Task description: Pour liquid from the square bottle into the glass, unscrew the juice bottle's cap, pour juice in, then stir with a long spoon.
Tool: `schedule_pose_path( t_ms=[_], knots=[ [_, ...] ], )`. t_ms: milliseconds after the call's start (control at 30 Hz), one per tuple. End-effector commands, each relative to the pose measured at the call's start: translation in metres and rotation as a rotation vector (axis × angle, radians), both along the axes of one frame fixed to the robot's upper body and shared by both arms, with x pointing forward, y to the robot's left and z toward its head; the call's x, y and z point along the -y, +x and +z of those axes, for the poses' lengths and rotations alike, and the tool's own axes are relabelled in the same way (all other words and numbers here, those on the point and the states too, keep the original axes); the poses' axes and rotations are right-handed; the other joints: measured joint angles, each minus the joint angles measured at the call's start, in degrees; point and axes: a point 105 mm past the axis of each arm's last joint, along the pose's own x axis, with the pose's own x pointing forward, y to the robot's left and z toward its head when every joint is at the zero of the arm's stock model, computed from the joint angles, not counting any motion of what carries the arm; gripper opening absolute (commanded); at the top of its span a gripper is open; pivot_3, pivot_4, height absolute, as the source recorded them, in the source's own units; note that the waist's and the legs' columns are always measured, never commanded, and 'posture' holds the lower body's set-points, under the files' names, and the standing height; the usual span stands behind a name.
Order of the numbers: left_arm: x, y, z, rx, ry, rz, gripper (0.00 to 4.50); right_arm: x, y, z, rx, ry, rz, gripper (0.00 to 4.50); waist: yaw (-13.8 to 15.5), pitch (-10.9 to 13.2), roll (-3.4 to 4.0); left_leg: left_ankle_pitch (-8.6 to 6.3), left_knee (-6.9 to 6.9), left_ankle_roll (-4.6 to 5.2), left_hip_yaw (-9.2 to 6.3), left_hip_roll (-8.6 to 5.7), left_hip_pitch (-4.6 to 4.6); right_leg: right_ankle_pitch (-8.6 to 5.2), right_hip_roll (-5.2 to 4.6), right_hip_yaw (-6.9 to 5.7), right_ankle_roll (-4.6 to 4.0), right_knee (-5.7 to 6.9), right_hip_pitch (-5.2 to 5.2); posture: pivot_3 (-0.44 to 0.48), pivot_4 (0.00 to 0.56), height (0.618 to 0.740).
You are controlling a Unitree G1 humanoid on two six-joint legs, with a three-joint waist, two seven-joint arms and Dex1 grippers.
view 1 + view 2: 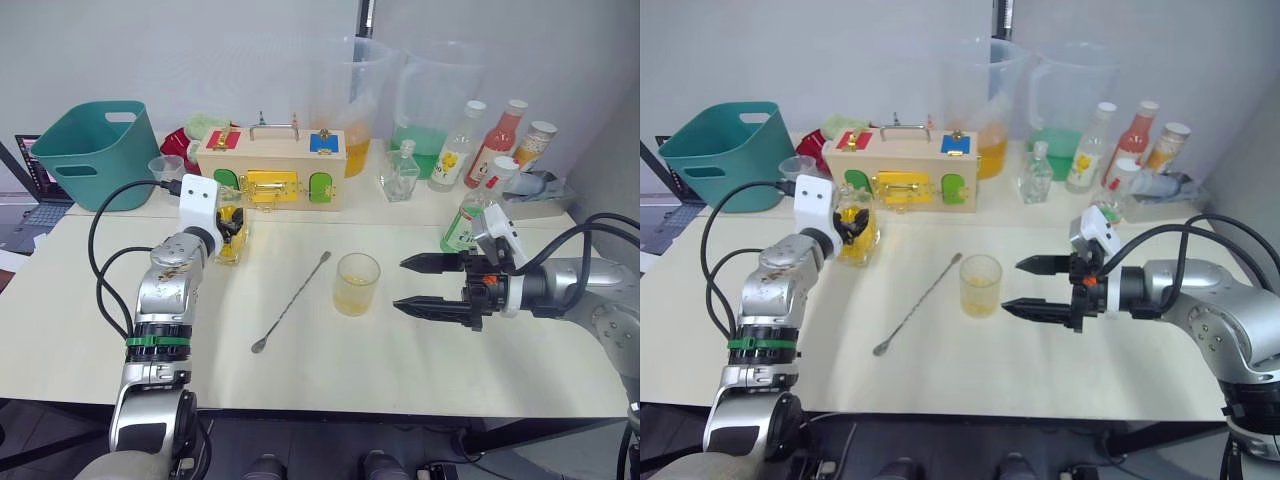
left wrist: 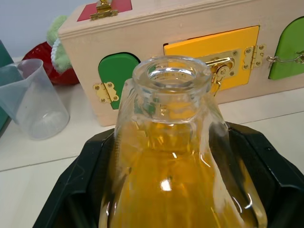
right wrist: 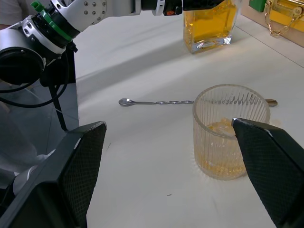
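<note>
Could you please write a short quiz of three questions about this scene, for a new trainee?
1. True or false: the glass already holds some yellow liquid.
2. Which gripper is shut on the square bottle? A) left gripper B) right gripper C) neither
3. Fill in: the long spoon lies flat on the table, between the square bottle and the ____.

Key
1. True: a shallow yellow layer sits at its bottom.
2. A: the left gripper holds it standing on the table; the right gripper is open beside the glass.
3. glass
</note>
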Motion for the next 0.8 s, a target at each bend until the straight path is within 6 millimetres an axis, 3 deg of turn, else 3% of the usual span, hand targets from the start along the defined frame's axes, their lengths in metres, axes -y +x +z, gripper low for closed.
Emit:
schedule_pose_path(
  t_ms=[33,233,300,367,400,533,633,733,800],
  knots=[
    [-0.012,-0.010,0.021,0.064,-0.044,0.027,2.80,-0.001,-0.005,0.008,0.026,-0.003,0.019,4.48,-0.15,0.00,0.00,0.00,-0.01,0.00,0.00,0.00,0.03,0.00,0.00,0.01,0.00,0.01,0.00,0.000,0.150,0.740],
    [-0.020,-0.014,0.017,0.044,-0.084,0.030,2.80,0.000,-0.006,0.006,0.016,-0.003,0.011,4.48,-0.14,0.00,-0.01,0.00,-0.01,0.00,0.02,0.00,0.15,0.01,0.00,0.03,-0.02,-0.04,0.06,0.000,0.150,0.740],
    [-0.022,-0.015,0.020,0.054,-0.101,0.029,3.82,0.000,-0.006,0.006,0.017,-0.002,0.009,4.50,-0.15,0.00,-0.01,0.00,-0.01,0.00,0.03,0.00,0.17,0.01,0.01,0.03,-0.02,-0.06,0.06,0.000,0.150,0.740],
    [-0.025,-0.015,0.025,0.074,-0.114,0.029,4.39,0.000,-0.006,0.006,0.018,-0.002,0.007,4.50,-0.15,0.00,-0.01,0.00,-0.01,0.00,0.03,0.00,0.18,0.01,0.00,0.03,-0.02,-0.05,0.06,0.000,0.150,0.740],
    [-0.026,-0.015,0.027,0.083,-0.114,0.029,4.45,0.000,-0.006,0.006,0.018,-0.002,0.006,4.50,-0.15,0.00,-0.01,0.00,-0.01,0.00,0.03,0.00,0.18,0.01,0.00,0.04,-0.02,-0.06,0.06,0.000,0.150,0.740],
    [-0.024,-0.018,0.056,0.198,-0.145,-0.003,4.45,0.002,-0.006,0.007,0.019,-0.003,0.002,4.50,0.07,-0.01,-0.01,0.00,0.00,0.00,0.04,0.00,0.20,0.01,0.00,0.04,-0.03,-0.08,0.07,0.000,0.150,0.740],
    [-0.023,-0.020,0.063,0.230,-0.154,-0.017,4.45,0.002,-0.006,0.008,0.020,-0.003,0.001,4.50,0.14,-0.01,-0.01,0.00,0.00,-0.01,0.04,0.00,0.20,0.01,0.00,0.04,-0.03,-0.09,0.07,0.000,0.150,0.740],
    [-0.013,-0.030,0.104,0.385,-0.187,-0.117,4.45,0.006,-0.004,0.010,0.027,-0.007,-0.009,4.50,0.16,-0.01,-0.01,0.00,0.00,-0.01,0.05,0.00,0.20,0.01,-0.01,0.04,-0.03,-0.09,0.07,0.000,0.150,0.740],
    [-0.004,-0.036,0.121,0.444,-0.173,-0.193,4.45,0.008,-0.003,0.011,0.030,-0.010,-0.017,4.50,0.19,-0.01,-0.01,0.00,0.01,-0.01,0.04,0.00,0.18,0.01,-0.01,0.04,-0.03,-0.10,0.07,0.000,0.150,0.740]
  ],
)
